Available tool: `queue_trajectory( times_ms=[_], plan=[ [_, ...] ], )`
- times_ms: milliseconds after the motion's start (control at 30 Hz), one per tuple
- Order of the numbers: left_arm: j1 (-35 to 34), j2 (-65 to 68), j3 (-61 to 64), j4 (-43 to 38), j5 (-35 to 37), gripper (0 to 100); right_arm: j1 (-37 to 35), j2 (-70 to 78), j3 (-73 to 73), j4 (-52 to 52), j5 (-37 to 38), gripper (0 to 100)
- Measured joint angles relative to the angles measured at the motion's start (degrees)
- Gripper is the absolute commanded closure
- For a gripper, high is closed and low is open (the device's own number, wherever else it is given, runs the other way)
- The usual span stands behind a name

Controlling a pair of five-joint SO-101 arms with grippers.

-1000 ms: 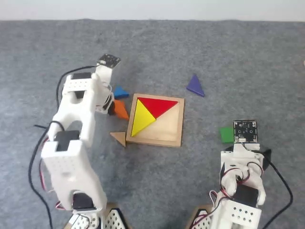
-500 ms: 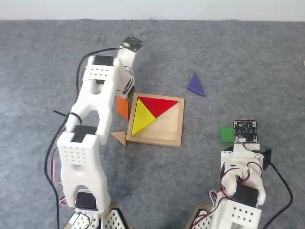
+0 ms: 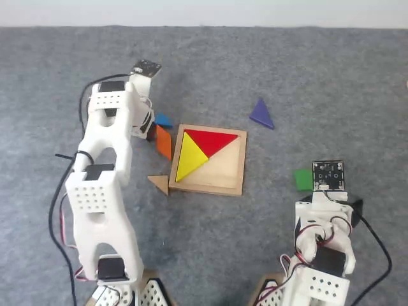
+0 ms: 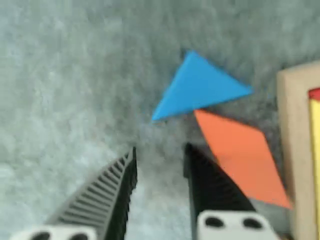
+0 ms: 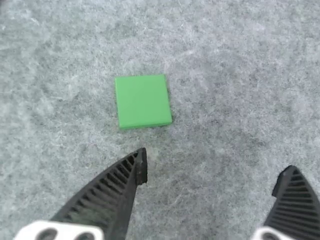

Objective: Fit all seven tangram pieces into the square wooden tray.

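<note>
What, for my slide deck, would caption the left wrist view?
Open left pincer over carpet, beside blue triangle and orange piece by the tray.

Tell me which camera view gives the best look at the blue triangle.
The left wrist view: the blue triangle lies whole and large, all three corners clear, beside the orange piece. The high view catches it small, partly hidden by the left arm. The right wrist view faces the green square.

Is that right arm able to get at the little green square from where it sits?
Probably yes. The green square lies flat on bare carpet just ahead of the right gripper, whose jaws stand wide open, with nothing between them.
</note>
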Motion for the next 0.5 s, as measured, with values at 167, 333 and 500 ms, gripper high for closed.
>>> queue_trajectory(
  times_ms=[167,333,500],
  plan=[
    [1.6,0.0,-0.4,2.2,0.2,84,0.0,0.0,0.0,0.0,0.0,60.8],
    [4.6,-0.6,-0.3,5.3,0.3,84,0.0,0.0,0.0,0.0,0.0,60.8],
    [8.1,-0.6,-0.3,7.3,1.4,84,0.0,0.0,0.0,0.0,0.0,60.8]
  ],
)
